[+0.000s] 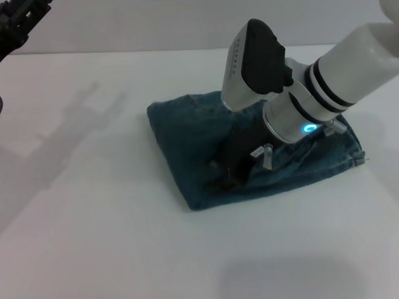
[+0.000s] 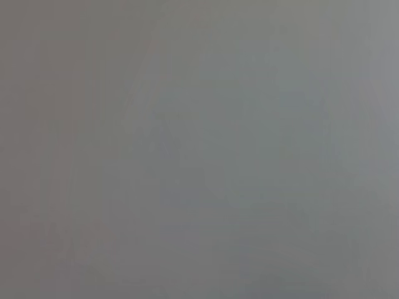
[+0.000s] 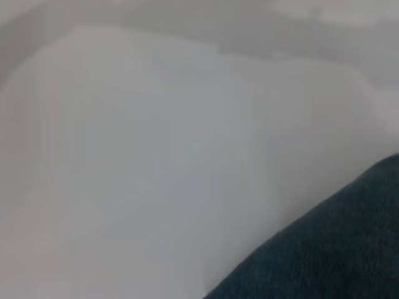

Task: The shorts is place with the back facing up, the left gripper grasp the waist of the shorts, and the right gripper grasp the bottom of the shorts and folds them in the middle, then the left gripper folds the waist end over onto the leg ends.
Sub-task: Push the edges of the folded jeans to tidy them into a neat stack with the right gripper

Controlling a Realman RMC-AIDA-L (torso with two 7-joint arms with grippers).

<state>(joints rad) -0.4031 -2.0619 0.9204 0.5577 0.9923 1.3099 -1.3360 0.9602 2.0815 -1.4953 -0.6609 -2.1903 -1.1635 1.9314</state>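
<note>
The shorts (image 1: pixel 186 140) are seen lying mid-table (image 1: pixel 91 247) as a compact folded bundle, so the folding is judged nearly done. The right gripper (image 1: pixel 243 162) is lowered onto the top layer, probably to press or release it; whether it is closed on cloth cannot be told, since it is masked by its own wrist. The left gripper (image 1: pixel 8 25) is kept raised at the far corner, its state unreadable too, and nothing is found in the way
</note>
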